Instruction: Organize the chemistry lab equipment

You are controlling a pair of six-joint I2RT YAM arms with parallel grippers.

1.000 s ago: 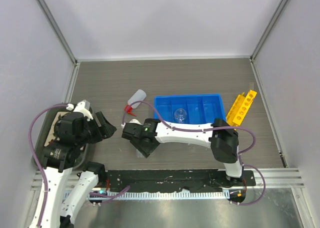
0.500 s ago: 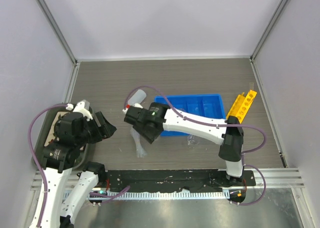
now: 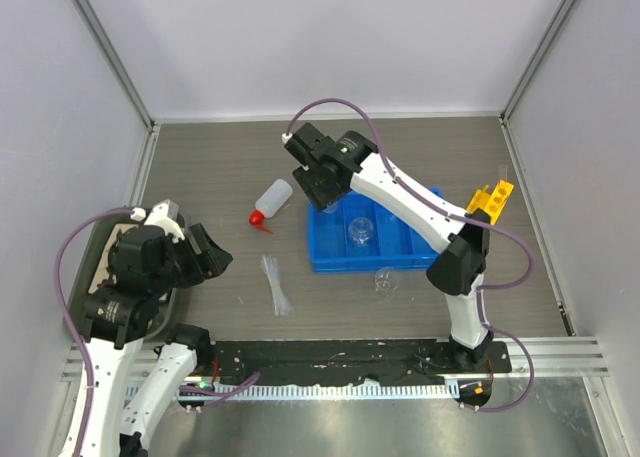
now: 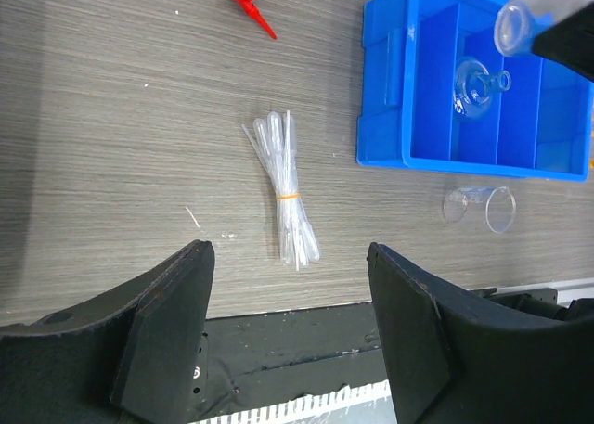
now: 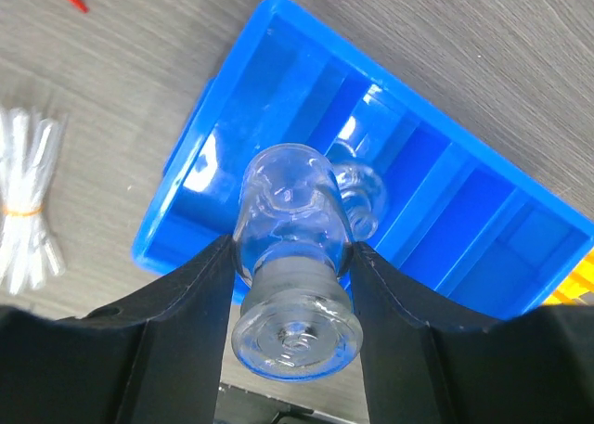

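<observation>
My right gripper (image 5: 290,246) is shut on a small clear glass beaker (image 5: 295,201) with a thick round foot, held in the air over the left end of the blue compartmented bin (image 3: 420,195). A round glass flask (image 3: 360,230) lies in one of the bin's compartments. Another beaker (image 3: 385,279) lies on its side just in front of the bin. A banded bundle of clear pipettes (image 4: 288,187) lies on the table, with my open left gripper (image 4: 288,257) hovering near its end. The white squeeze bottle (image 3: 272,197) with a red nozzle lies left of the bin.
A yellow holed rack (image 3: 488,202) leans at the bin's right end. A dark tray (image 3: 92,277) sits at the far left under my left arm. The black base rail (image 3: 340,362) runs along the near edge.
My right arm has lifted the glass beaker from the near table beside the pipettes and carried it away, to above the bin's left end. The pipette bundle is now uncovered. The left arm has not moved.
</observation>
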